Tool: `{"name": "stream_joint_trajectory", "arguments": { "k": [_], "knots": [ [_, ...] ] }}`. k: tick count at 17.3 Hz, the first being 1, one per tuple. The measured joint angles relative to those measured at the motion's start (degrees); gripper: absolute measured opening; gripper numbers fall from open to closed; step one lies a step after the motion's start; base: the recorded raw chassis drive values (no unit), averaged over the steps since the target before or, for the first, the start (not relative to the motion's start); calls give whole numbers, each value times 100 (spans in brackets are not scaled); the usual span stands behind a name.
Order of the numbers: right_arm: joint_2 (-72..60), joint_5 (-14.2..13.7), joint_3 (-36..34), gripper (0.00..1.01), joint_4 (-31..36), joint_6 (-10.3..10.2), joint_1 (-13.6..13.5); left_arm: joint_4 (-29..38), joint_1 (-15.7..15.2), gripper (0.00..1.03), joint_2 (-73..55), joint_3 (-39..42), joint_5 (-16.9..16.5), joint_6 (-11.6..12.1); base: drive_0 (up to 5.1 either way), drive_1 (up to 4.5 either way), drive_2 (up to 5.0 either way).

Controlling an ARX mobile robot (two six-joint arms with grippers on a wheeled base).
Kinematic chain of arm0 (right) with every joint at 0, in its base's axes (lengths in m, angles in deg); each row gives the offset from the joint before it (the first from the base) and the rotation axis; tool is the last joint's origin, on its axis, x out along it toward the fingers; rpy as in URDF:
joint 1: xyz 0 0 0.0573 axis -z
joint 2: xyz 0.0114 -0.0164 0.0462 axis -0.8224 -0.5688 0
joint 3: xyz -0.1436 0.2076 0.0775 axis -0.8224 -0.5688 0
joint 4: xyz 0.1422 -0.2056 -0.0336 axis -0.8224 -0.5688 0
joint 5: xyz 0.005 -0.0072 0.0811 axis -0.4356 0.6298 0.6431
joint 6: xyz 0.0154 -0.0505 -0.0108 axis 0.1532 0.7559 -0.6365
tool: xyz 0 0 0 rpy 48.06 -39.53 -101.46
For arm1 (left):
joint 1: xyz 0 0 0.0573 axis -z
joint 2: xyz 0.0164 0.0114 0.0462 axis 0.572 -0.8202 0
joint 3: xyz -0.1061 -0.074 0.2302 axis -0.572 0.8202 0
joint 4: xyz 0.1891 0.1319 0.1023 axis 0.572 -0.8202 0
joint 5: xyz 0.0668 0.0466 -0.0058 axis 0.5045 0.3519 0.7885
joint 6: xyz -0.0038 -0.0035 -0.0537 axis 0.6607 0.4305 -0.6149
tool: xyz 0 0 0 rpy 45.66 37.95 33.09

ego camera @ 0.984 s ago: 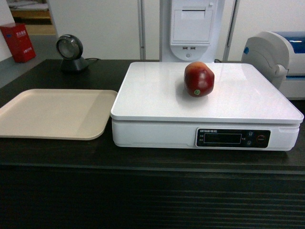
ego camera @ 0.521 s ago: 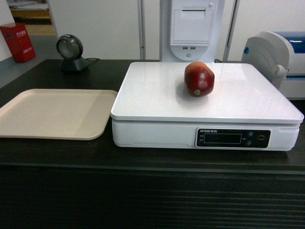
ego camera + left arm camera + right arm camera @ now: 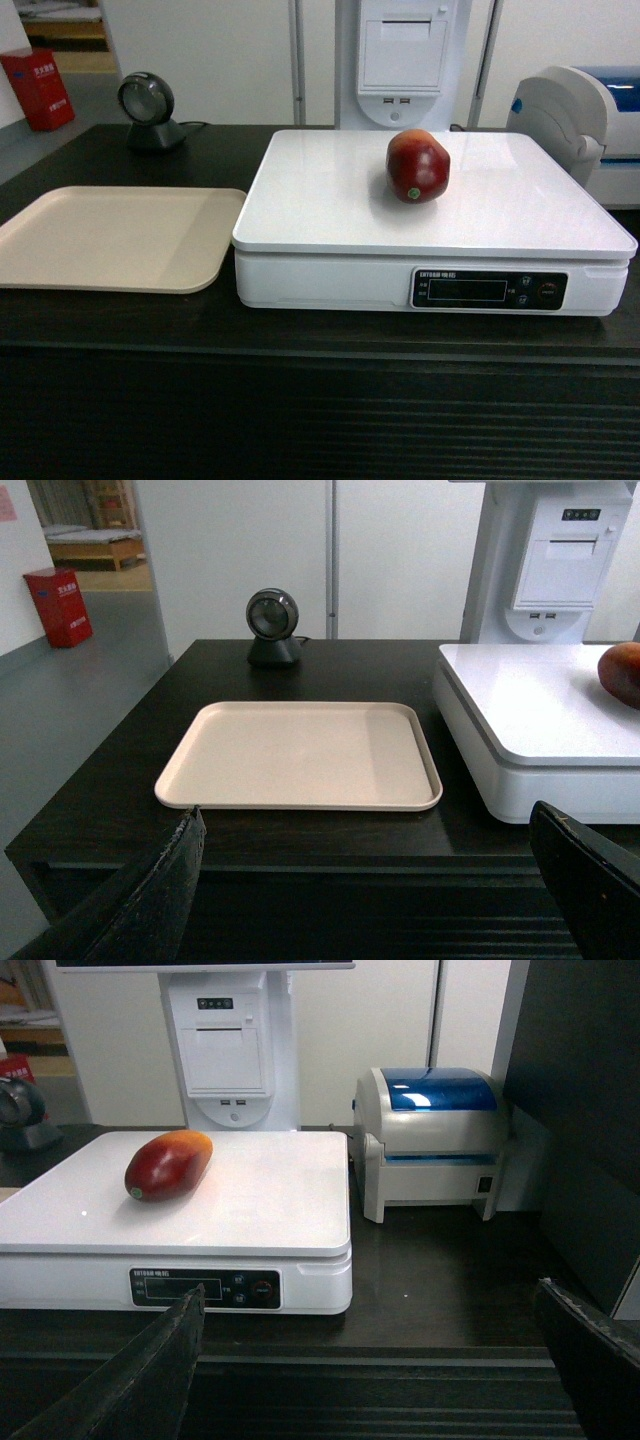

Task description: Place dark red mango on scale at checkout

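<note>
Back from the counter edge, both pincers hang empty while the dark red mango rests on the scale.

Left gripper and right gripper each show only two dark fingertips at the bottom corners of their wrist views, spread wide apart and holding nothing (neither appears in the head view). At about twelve o'clock on the white platform the mango lies on its side, green sticker toward the front, unchanged over the last second: settled, not rolling. The beige tray sits at nine o'clock of the scale, the blue-lidded printer at three, all on the black checkout. By my judgement the placing is done.
</note>
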Motion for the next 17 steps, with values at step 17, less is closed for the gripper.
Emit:
{"name": "stream_joint_trajectory", "arguments": {
  "k": [17],
  "knots": [
    [0,-2,0,98,4,4,0,0,0,98,0,0,0,17,0,0,0]
  ]
}}
